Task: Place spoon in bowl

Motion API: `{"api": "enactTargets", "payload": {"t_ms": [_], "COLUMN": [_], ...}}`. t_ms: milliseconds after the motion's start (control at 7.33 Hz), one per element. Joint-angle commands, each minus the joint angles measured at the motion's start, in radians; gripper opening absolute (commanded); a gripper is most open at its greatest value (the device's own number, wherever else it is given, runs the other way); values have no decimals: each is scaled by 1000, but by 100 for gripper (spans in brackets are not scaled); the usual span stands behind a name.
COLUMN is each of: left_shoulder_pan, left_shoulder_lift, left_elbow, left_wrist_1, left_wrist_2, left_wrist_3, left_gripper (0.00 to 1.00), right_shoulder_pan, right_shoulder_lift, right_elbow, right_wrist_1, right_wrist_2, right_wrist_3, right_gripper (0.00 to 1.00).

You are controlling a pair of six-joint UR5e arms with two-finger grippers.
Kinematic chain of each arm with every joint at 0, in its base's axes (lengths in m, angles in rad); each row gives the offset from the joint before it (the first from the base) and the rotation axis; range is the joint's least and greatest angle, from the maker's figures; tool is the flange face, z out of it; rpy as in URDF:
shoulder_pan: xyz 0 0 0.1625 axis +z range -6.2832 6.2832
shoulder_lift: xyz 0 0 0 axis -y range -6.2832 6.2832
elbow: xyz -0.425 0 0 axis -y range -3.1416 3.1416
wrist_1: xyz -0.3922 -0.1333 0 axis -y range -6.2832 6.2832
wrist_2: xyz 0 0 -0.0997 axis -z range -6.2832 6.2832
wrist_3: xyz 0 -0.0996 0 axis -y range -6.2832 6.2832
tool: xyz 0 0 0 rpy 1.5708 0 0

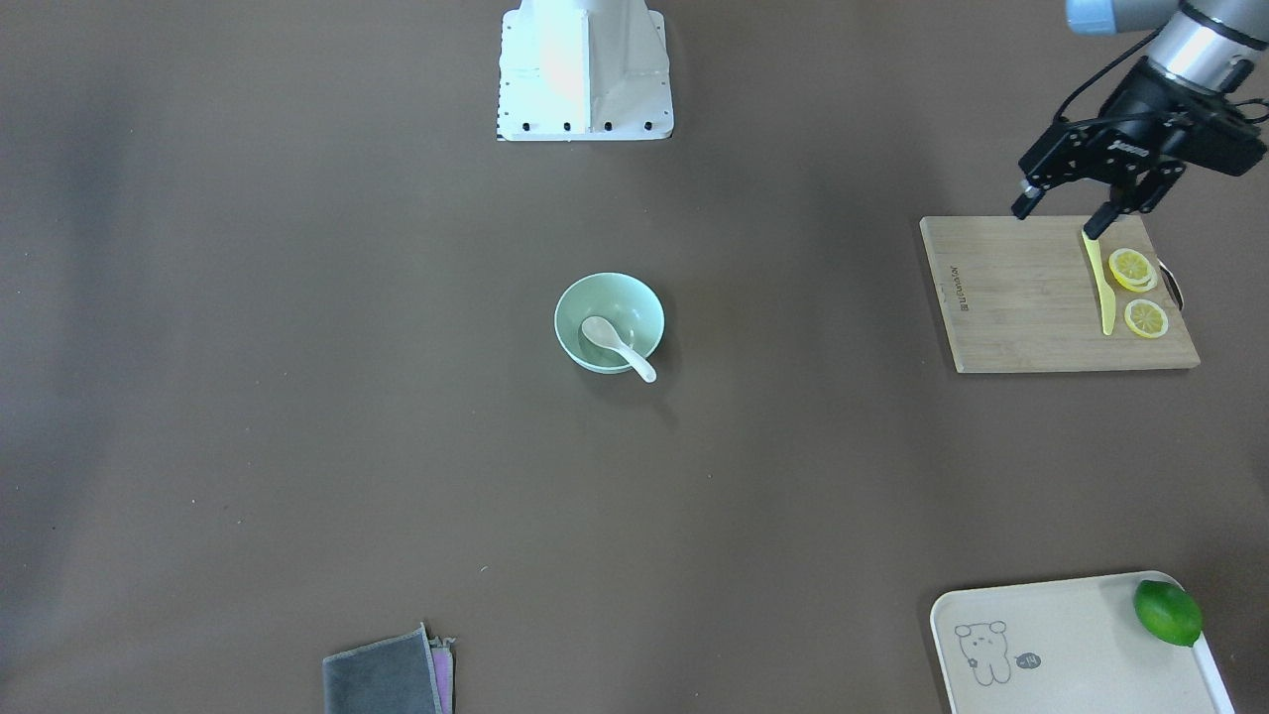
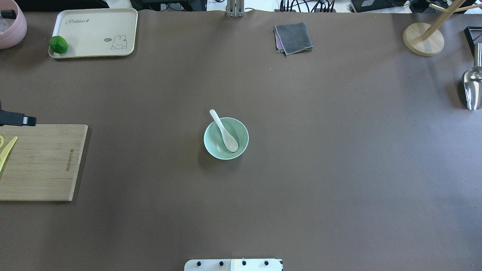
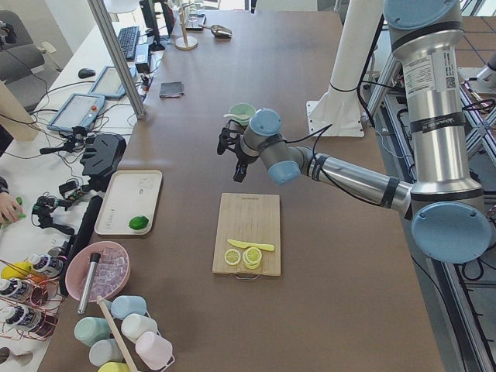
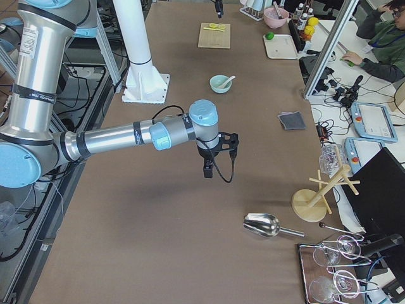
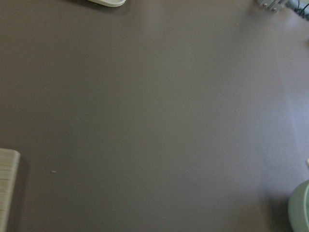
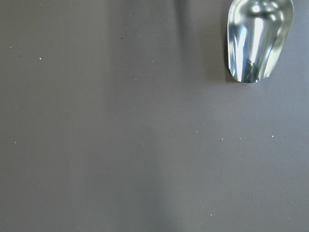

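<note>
White spoon (image 1: 617, 346) in bowl (image 1: 620, 296), left end effector (image 1: 1058, 219) well apart, splayed, right end effector (image 4: 208, 172) unclear

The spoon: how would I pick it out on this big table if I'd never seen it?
Look to the middle of the brown table, where a round mint-green bowl stands alone. The spoon lies in it, handle poking over the rim. It is short and glossy white, unlike the slim yellow knife on the cutting board or the metal scoop at the table's edge.
</note>
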Motion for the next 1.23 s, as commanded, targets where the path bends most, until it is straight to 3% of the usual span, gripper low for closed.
{"api": "enactTargets", "payload": {"t_ms": [0, 409, 545, 682, 1091], "left_shoulder_pan": [-196, -359, -390, -398, -438], "left_shoulder_lift": [20, -19, -19, 17, 42], "left_elbow": [-5, -22, -8, -3, 153], "left_wrist_1": [232, 544, 592, 592, 532], "left_wrist_2": [-89, -93, -94, -90, -123], "left_wrist_3": [416, 759, 859, 855, 871], "left_gripper": [99, 99, 99, 99, 99], "right_shoulder_pan": [3, 4, 6, 6, 10], "right_shoulder_lift": [-4, -21, -33, -42, -64], "right_elbow": [1, -1, -1, 1, -6], "right_wrist_1": [-1, -1, -1, -1, -1], "right_wrist_2": [0, 0, -1, -2, -3], "right_wrist_3": [0, 0, 0, 0, 0], "right_gripper": [100, 100, 100, 100, 100]}}
